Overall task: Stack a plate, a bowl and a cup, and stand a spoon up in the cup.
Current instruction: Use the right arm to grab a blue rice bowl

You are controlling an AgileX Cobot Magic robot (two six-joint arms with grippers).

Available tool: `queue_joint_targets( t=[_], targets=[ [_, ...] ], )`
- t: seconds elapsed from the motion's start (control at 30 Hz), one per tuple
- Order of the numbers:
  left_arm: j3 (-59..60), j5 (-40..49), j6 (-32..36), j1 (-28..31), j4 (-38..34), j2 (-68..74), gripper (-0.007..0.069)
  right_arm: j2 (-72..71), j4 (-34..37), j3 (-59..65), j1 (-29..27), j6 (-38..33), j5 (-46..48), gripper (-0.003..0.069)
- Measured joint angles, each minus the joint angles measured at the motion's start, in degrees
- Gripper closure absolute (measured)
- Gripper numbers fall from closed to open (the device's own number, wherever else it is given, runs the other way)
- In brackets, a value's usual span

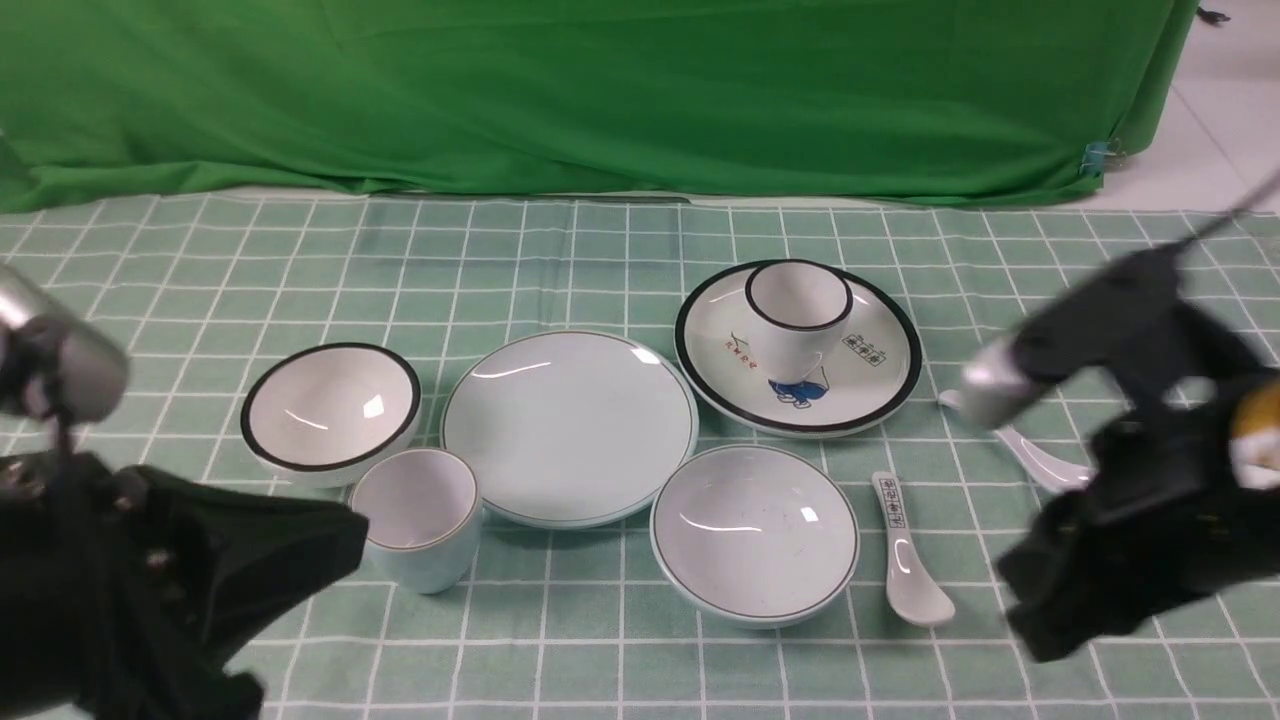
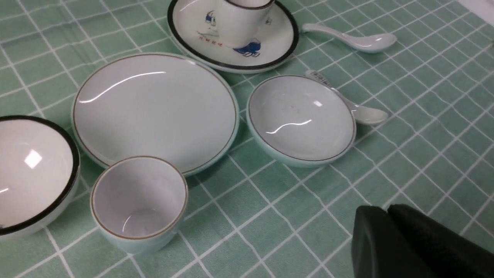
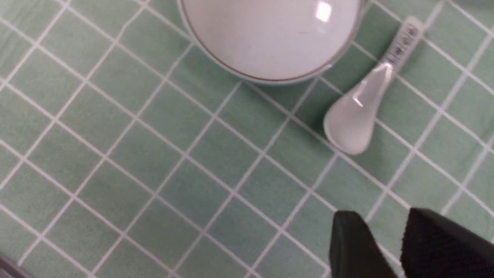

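Front view: pale blue-green shallow ceramic bowl (image 1: 755,530) lower centre-right, just beside plain pale blue-green plate (image 1: 568,425). Likely rigid, glossy-slick, chippable; pinch across rim wall. Empty right tool (image 3: 386,222) partly parted; left tool (image 2: 387,211) closed, empty.

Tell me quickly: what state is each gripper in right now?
Left gripper: shut, jaws pressed together, holding nothing.
Right gripper: open, jaws apart, holding nothing.

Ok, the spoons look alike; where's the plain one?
Front view, right side: the plain spoon lies right of the black-rimmed plate, beyond the marked spoon, partly hidden by the right arm.
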Motion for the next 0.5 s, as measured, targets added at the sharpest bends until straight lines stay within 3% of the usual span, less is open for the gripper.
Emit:
queue_joint_targets(
  t=[0.2, 0.33, 0.4, 0.5],
  targets=[
    [0.0, 2.8, -0.9, 0.0, 0.2, -5.5, 0.0607, 15.6, 0.0, -9.0, 7.8, -4.9, -0.5, 0.0379],
    [-0.1, 3.5, -1.1, 0.0, 0.6, -6.2, 0.0607, 22.5, 0.7, -14.0, 9.3, -6.3, -1.6, 0.029],
    [-0.1, 4.4, -1.1, 0.0, 0.8, -6.2, 0.0607, 26.5, 0.7, -16.8, 9.4, -7.2, -1.7, 0.0204],
    [-0.1, 5.5, -1.2, 0.0, 1.4, -6.2, 0.0607, 30.4, 0.7, -18.7, 9.4, -7.7, -2.3, 0.0159]
  ],
)
